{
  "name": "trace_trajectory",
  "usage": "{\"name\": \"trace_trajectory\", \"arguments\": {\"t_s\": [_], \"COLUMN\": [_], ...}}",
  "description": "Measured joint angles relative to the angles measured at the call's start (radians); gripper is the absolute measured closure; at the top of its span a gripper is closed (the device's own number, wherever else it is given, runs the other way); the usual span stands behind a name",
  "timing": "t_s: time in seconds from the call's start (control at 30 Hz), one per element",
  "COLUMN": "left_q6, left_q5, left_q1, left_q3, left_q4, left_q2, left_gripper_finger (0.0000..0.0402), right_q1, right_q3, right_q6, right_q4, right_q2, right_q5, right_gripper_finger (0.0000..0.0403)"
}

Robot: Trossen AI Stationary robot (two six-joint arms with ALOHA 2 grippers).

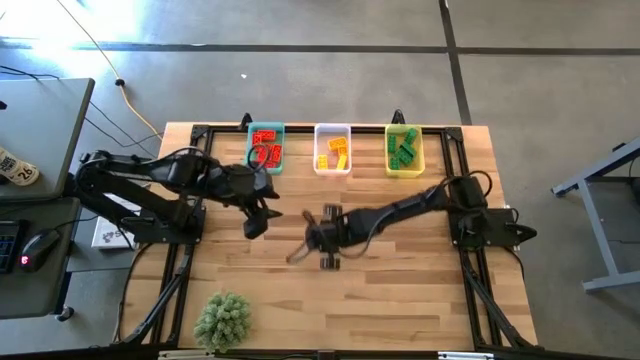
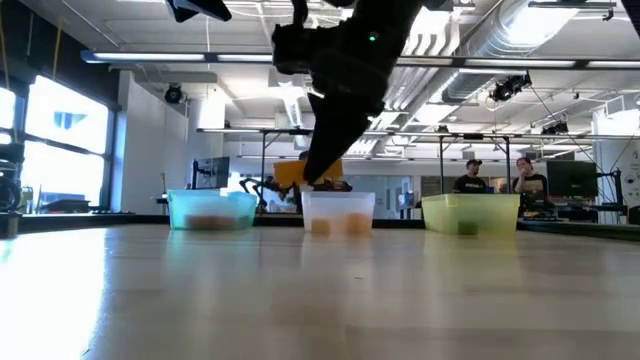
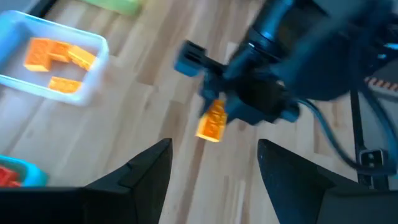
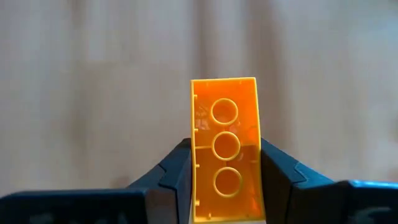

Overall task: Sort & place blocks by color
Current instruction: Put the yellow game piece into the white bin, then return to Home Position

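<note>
My right gripper (image 4: 225, 155) is shut on a yellow-orange block (image 4: 225, 146), above the middle of the table (image 1: 400, 300). The left wrist view shows that block (image 3: 212, 121) hanging under my right gripper (image 3: 227, 102). My left gripper (image 1: 258, 218) hovers open and empty to its left, in front of the teal bin (image 1: 266, 148); its fingers (image 3: 146, 180) frame the scene. Red blocks lie in the teal bin, yellow-orange ones in the clear bin (image 1: 332, 150), green ones in the yellow bin (image 1: 404, 150). My right gripper pinches the block's two long sides (image 4: 194, 163) between its two fingers, at one end of the block. The other end sticks out past the fingertips, and the hollow underside faces the wrist camera. The fingers slant downward. The block is lifted clear of the table.
The three bins stand in a row along the table's far edge. A fuzzy green plant ball (image 1: 222, 318) sits at the near left. Bare wood lies between the bins and the near edge. People stand in the room beyond the table (image 2: 495, 180).
</note>
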Motion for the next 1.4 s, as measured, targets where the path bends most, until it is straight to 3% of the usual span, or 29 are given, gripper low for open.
{"name": "trace_trajectory", "arguments": {"t_s": [0.33, 0.63, 0.83, 1.0, 1.2, 1.4], "left_q6": [0.048, 0.088, 0.088, 0.093, 0.092, 0.001], "left_q5": [-0.003, -0.031, -0.052, -0.052, -0.058, -0.133], "left_q1": [0.123, 0.234, 0.310, 0.365, 0.389, 0.365], "left_q3": [0.000, 0.000, 0.000, 0.000, -0.009, -0.115], "left_q4": [0.004, 0.004, 0.009, 0.012, 0.014, 0.017], "left_q2": [-0.083, -0.082, -0.079, -0.079, -0.081, -0.138], "left_gripper_finger": [0.0177, 0.0177, 0.0177, 0.0177, 0.0177, 0.0177], "right_q1": [-0.305, -0.584, -0.658, -0.684, -0.687, -0.687], "right_q3": [0.002, 0.002, 0.002, 0.001, 0.001, 0.003], "right_q6": [-0.110, -0.106, -0.107, -0.106, -0.131, -0.129], "right_q4": [-0.033, -0.017, 0.059, 0.066, 0.087, 0.084], "right_q2": [-0.112, -0.108, -0.091, -0.081, -0.078, -0.078], "right_q5": [0.073, -0.065, -0.181, -0.193, -0.191, -0.191], "right_gripper_finger": [0.0291, 0.0291, 0.0291, 0.0288, 0.0212, 0.0145]}}
